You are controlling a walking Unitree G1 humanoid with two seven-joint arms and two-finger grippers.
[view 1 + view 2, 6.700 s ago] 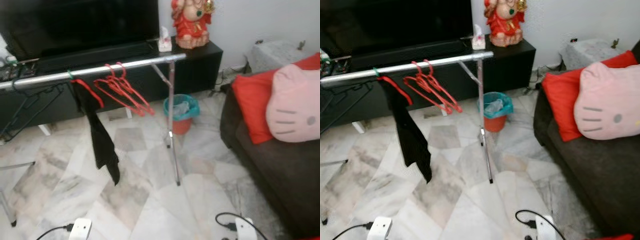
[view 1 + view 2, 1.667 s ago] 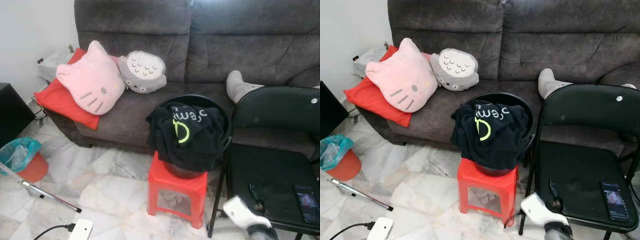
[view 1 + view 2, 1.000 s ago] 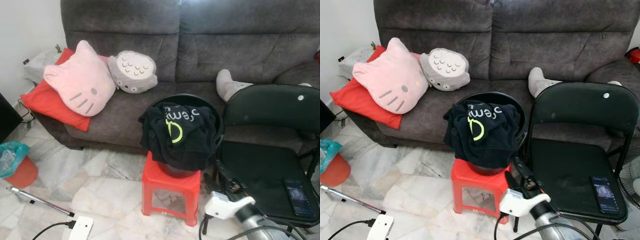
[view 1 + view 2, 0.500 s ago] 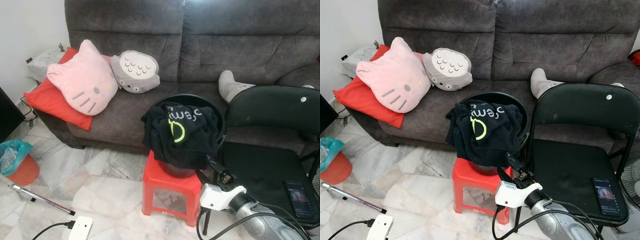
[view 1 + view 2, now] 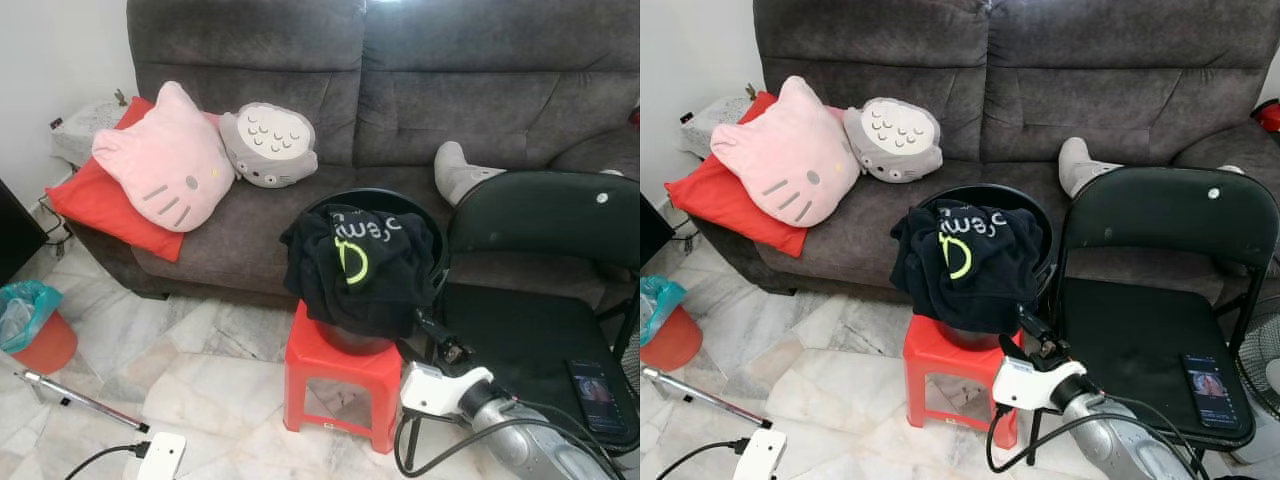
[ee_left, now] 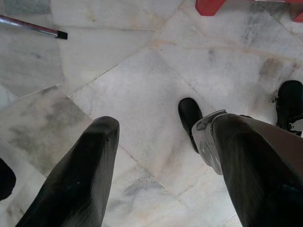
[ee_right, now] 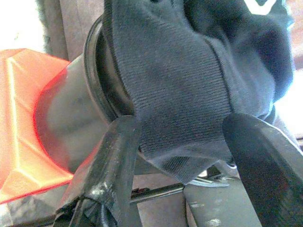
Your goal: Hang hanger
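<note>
- I judge the task barely begun — no hanger can be made out in these views, and I can't tell where one is; it may be buried in the laundry, but that is only my guess.
- My right pincer [image 5: 1030, 335] sits low and right of centre in the head views, just beside the lower edge of the black garment [image 5: 358, 268] heaped in the black basket [image 5: 992, 197].
- Through the right wrist camera, the two black fingers [image 7: 110, 170] stand apart with the garment's dark knit hem [image 7: 184, 118] between them; they are released, nothing pinched yet, and I cannot tell whether they touch the cloth.
- The basket rests on a red plastic stool [image 5: 340, 378] in the lower middle of the frame, in front of the grey sofa [image 5: 480, 90].
- A black folding chair [image 5: 1160, 300] stands just right of the stool, with a phone [image 5: 1207, 385] on its seat.
- My left pincer [image 6: 156, 156] hangs idle over the marble floor [image 6: 132, 90], fingers spread and empty.
- What's left, as I read it — take hold of the garment or whatever hanger lies with it, lift it clear of the basket, and hang it.
</note>
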